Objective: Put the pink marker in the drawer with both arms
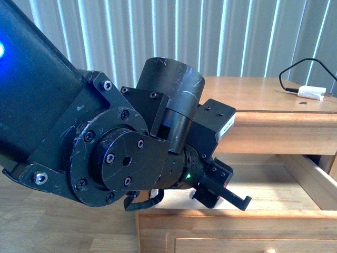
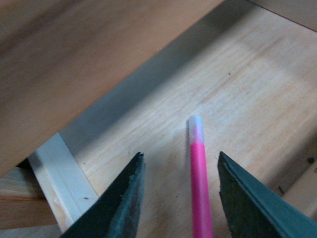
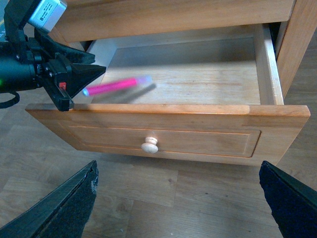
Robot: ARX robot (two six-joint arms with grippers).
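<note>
The drawer of the nightstand stands pulled out, its round knob facing my right wrist camera. Inside it the pink marker shows blurred just above the drawer floor, with a shadow beside it. My left gripper hangs open over the drawer's left end. In the left wrist view the pink marker points its white end away, lying between the open fingers of my left gripper with a gap on each side. My right gripper is wide open in front of the drawer, holding nothing.
My left arm fills most of the front view, above the drawer's front rim. A white adapter with a black cable lies on the nightstand top. Wood flooring lies below the drawer front.
</note>
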